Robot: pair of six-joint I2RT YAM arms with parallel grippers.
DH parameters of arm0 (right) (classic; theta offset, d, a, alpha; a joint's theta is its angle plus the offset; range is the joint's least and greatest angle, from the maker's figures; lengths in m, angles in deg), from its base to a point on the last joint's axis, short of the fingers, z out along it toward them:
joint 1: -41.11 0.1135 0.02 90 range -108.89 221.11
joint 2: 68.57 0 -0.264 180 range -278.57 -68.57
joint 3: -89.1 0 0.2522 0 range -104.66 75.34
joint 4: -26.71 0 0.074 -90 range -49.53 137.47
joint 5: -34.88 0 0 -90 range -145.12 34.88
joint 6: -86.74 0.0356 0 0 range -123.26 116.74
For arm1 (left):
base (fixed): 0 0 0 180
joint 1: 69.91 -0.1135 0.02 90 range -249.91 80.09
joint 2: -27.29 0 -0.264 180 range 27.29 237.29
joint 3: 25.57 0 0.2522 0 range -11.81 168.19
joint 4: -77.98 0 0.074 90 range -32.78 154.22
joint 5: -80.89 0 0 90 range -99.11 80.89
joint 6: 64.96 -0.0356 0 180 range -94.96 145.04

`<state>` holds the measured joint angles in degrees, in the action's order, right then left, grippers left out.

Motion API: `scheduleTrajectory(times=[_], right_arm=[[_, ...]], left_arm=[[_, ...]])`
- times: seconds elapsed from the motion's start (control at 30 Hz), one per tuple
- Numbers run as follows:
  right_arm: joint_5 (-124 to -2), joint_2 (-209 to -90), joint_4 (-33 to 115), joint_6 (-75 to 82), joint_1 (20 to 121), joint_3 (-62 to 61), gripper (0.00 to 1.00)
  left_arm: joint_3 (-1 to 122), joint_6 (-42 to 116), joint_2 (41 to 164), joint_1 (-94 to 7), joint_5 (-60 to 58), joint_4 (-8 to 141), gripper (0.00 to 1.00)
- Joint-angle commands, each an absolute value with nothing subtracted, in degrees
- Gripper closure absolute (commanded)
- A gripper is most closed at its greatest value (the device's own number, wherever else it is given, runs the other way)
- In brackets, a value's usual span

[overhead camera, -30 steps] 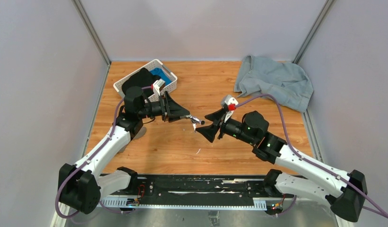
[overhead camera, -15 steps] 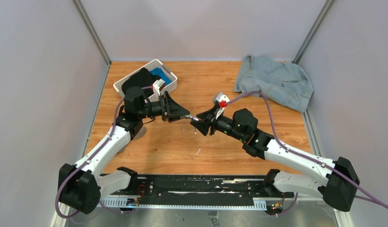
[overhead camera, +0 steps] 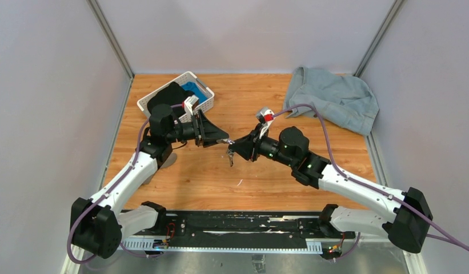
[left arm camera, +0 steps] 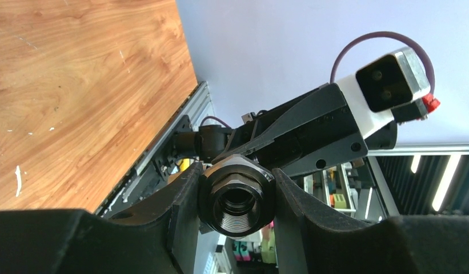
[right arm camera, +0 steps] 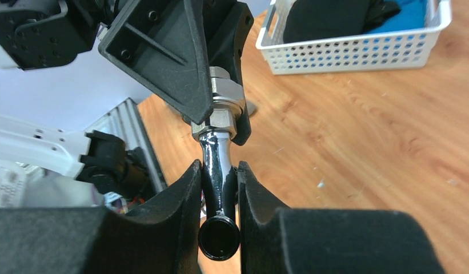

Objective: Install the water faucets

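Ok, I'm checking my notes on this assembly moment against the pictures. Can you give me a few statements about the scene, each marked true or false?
1. The left gripper is shut on the threaded fitting. True.
2. The right gripper is open and holds nothing. False: it is shut on the shiny tap.
3. The tap's end meets the fitting in mid-air, above the table. True.
4. The white basket is empty. False: it holds black and blue things.
5. The grey cloth lies at the table's far right corner. True.
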<state>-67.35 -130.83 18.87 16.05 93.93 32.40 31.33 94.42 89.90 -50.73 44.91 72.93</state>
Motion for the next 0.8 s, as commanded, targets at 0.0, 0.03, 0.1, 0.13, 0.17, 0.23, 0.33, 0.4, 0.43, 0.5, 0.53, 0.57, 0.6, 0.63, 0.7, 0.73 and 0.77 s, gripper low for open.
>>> scheduleTrajectory(times=[0.0,0.03,0.1,0.13,0.17,0.23,0.33,0.4,0.43,0.5,0.53,0.57,0.6,0.63,0.7,0.73,0.77], right_arm=[[-72.37,-131.06,24.59,30.23,92.78,28.37,1.0],[-74.55,-131.06,24.68,34.05,91.22,28.36,1.0],[-78.92,-131.37,24.3,44.15,88.37,28.87,1.0],[-81.43,-131.55,22.61,48.58,86.92,29.53,1.0],[-83.84,-131.77,20.33,53.87,85.41,30.83,1.0],[-88.12,-132.49,13.33,63.88,82.84,33.92,1.0],[-93.7,-134.51,0.16,77.57,80.3,38.79,1.0],[-94.78,-136.36,-8.53,85.42,79.92,41.8,1.0],[-95.06,-137.49,-12.89,89.21,79.94,42.85,1.0],[-95.14,-140.37,-22.44,97.5,80.02,44.83,1.0],[-94.68,-142.03,-28.64,101.84,80.0,45.61,1.0],[-93.94,-144.05,-34.3,105.63,80.01,46.12,1.0],[-93.58,-146.06,-39.48,108.84,79.96,46.12,1.0],[-93.66,-147.82,-43.42,111.2,79.98,45.77,1.0],[-94.1,-151.04,-48.94,114.76,79.99,45.04,1.0],[-93.95,-151.92,-50.31,115.18,79.99,45.05,1.0],[-93.94,-152.34,-50.78,114.87,80.03,45.2,0.91]], left_arm=[[31.99,93.07,88.89,-50.57,46.66,75.76,1.0],[31.97,92.66,88.81,-50.55,46.57,75.75,1.0],[31.84,91.9,88.69,-50.57,46.09,75.73,1.0],[31.8,91.51,88.51,-50.57,45.74,75.76,1.0],[31.72,91.03,88.34,-50.57,45.47,75.74,1.0],[31.57,90.06,87.97,-50.57,44.82,75.74,1.0],[31.4,89.33,87.01,-50.57,45.1,75.78,1.0],[30.77,89.1,85.67,-50.57,44.23,75.74,1.0],[30.33,88.93,85.18,-50.52,43.89,75.73,1.0],[29.83,88.5,84.6,-50.55,43.44,75.57,1.0],[29.7,88.34,84.54,-50.57,43.37,75.34,1.0],[29.56,88.32,84.47,-50.57,43.31,75.3,1.0],[29.46,88.37,84.42,-50.57,43.27,75.29,1.0],[29.42,88.29,84.45,-50.55,43.2,75.29,1.0],[29.52,88.31,84.44,-50.56,43.05,75.23,1.0],[29.61,88.22,84.5,-50.55,42.95,75.03,1.0],[29.81,88.13,84.48,-50.57,42.92,74.76,1.0]])
